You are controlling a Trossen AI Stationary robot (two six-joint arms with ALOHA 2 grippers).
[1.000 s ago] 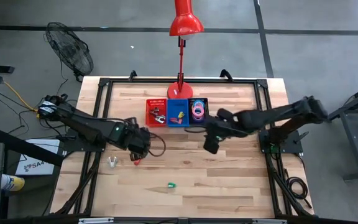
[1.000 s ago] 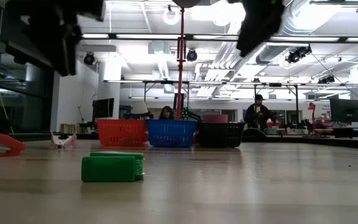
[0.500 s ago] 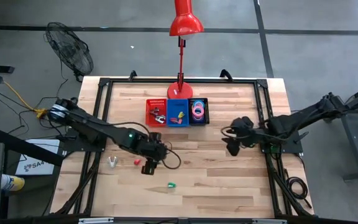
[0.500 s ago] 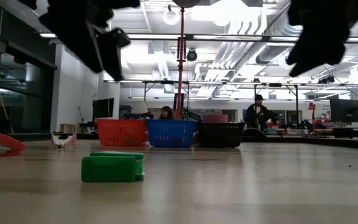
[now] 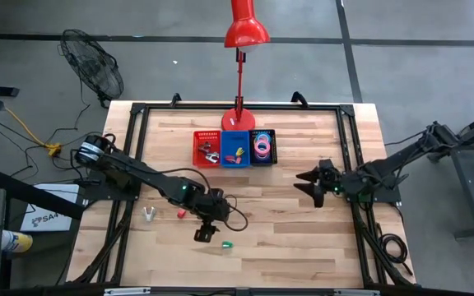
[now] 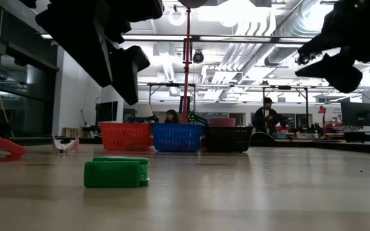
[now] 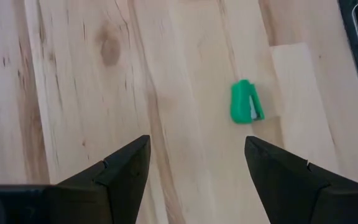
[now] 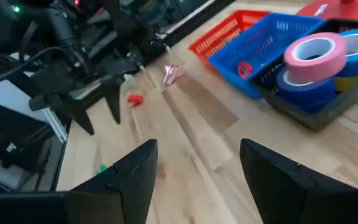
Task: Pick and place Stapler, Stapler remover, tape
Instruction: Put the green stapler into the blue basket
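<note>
A: Where is the green stapler (image 7: 247, 101) lying?
B: Just ahead of the left gripper (image 7: 196, 163), whose jaws are standing open and empty.
A: And the tape (image 8: 317, 61)?
B: Sitting in the black bin (image 8: 328, 107), well beyond the open right gripper (image 8: 197, 163); the bin is being cut off at the edge.

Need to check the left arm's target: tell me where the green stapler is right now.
In the high view the green stapler lies loose on the table's near half, left of centre, just right of the open left gripper hovering beside it.
</note>
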